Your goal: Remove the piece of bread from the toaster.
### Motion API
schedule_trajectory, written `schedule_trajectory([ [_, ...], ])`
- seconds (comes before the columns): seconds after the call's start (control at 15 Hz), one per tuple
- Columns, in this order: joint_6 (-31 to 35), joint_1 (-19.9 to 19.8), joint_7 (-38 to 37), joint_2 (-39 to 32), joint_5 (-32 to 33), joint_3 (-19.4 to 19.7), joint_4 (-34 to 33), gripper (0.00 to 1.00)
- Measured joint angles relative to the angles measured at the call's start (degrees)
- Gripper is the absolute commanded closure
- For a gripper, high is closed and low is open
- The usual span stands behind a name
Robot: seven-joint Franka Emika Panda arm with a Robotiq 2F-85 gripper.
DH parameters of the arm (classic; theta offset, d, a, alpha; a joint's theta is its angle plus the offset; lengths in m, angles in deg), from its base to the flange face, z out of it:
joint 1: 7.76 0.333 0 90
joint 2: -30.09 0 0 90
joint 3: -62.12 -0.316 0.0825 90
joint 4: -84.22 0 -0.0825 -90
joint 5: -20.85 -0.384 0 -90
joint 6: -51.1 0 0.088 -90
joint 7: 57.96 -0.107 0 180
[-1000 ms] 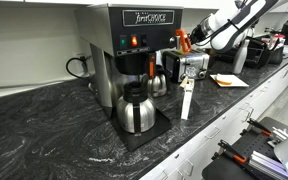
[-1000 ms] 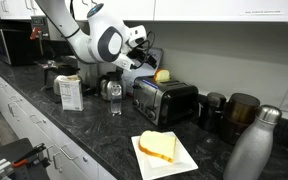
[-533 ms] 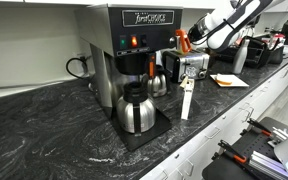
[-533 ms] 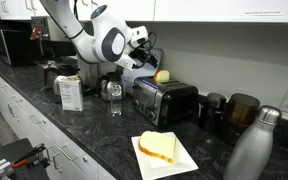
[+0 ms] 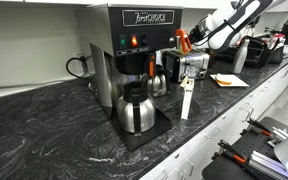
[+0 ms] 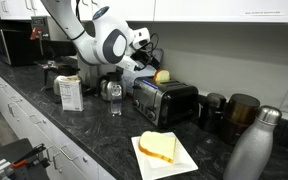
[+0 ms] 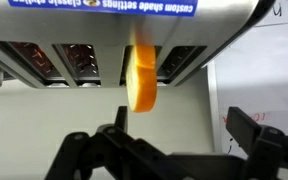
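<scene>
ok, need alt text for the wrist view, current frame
A yellow-orange piece of bread stands on edge, sticking out of the chrome toaster, seen close up with its dark slots on either side. The end effector sits at the bottom of the frame, jaws spread and empty, with the bread just beyond them. A whiteboard shows at right.

In the wrist view the top edge cut off the toaster (image 7: 74, 62), and the hand (image 7: 176, 135) was dark, blurred and cut by the bottom edge. In an exterior view the piece of bread (image 6: 162, 75) was small but could be seen sticking up out of the toaster.
</scene>
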Motion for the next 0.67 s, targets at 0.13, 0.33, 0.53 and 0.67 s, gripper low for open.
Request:
schedule_trajectory([
  [0.13, 0.0, 0.0, 0.1, -1.1, 0.0, 0.2, -0.2, 0.0],
  [0.33, 0.1, 0.1, 0.1, -3.5, 0.3, 0.1, -1.6, 0.0],
  [0.53, 0.1, 0.1, 0.4, -5.6, 0.4, 0.2, -3.5, 0.0],
  [0.67, 0.1, 0.0, 0.8, -6.5, 0.4, 0.3, -4.7, 0.13],
])
